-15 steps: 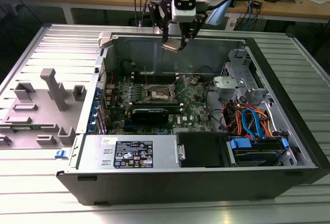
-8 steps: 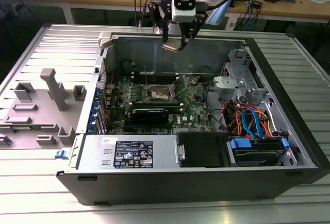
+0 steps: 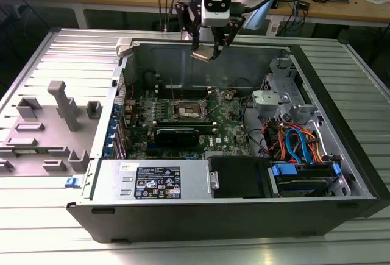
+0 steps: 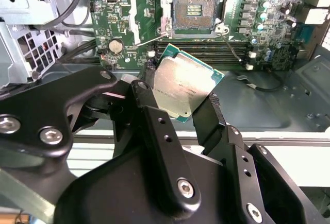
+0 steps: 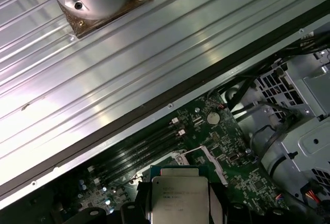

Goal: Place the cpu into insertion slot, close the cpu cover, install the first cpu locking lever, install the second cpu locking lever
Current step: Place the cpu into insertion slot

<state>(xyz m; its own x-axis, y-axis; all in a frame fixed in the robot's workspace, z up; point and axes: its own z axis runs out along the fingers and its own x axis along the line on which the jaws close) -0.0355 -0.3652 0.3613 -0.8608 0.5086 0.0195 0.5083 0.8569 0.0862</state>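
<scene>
computer case (image 3: 213,219) open on ribbed table (image 3: 73,45) | grey fixture tray (image 3: 36,138) at exterior view's left | blue cables (image 3: 298,146) inside

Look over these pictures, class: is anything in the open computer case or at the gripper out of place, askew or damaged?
Nothing looks damaged or spilled. The cpu is not seated: the gripper holds it by its edges above the case, while the insertion slot lies open and empty.

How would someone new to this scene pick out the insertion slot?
Inside the open case, look at the green board on its floor. Near the board's middle sits the slot, a dark square recess with a silver rim, unlike the long narrow memory slots beside it.
</scene>
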